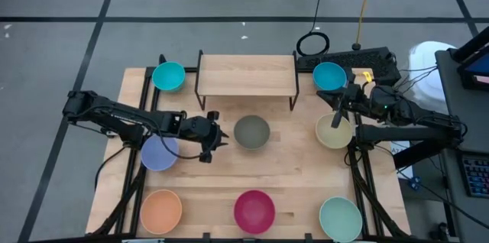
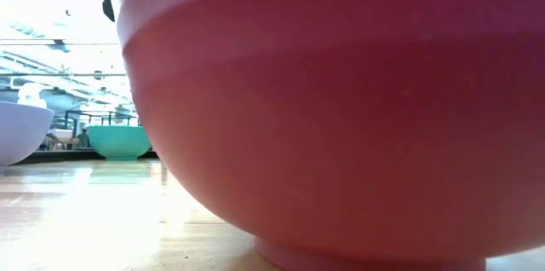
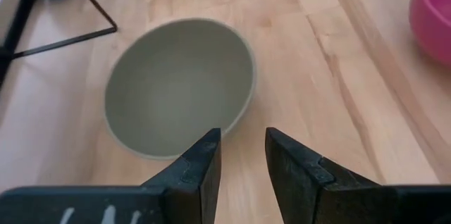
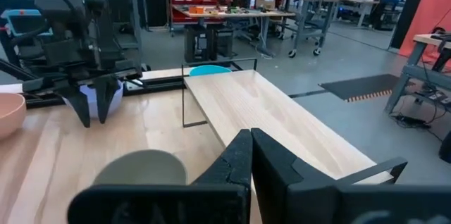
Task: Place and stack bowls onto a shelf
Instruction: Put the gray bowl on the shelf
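Observation:
The olive-grey bowl (image 1: 251,132) (image 3: 180,86) stands on its base mid-table, in front of the shelf (image 1: 247,75), whose plank top (image 4: 282,132) is bare. My left gripper (image 1: 218,137) (image 3: 242,134) is open, slanting down and well above the table, just left of that bowl's rim with its fingertips short of it. My right gripper (image 1: 341,111) (image 4: 246,136) is shut and hovers over the cream bowl (image 1: 335,131), pointing toward the table's left. Cyan bowls (image 1: 168,76) (image 1: 329,76) flank the shelf. The lavender bowl (image 1: 159,152) lies under my left arm.
Along the near edge stand the orange bowl (image 1: 161,211), the magenta bowl (image 1: 254,211), which fills the low view (image 2: 341,118), and the mint green bowl (image 1: 341,218). The shelf's thin black legs (image 3: 84,13) stand just behind the olive-grey bowl. Cables and a keyboard lie at the far right.

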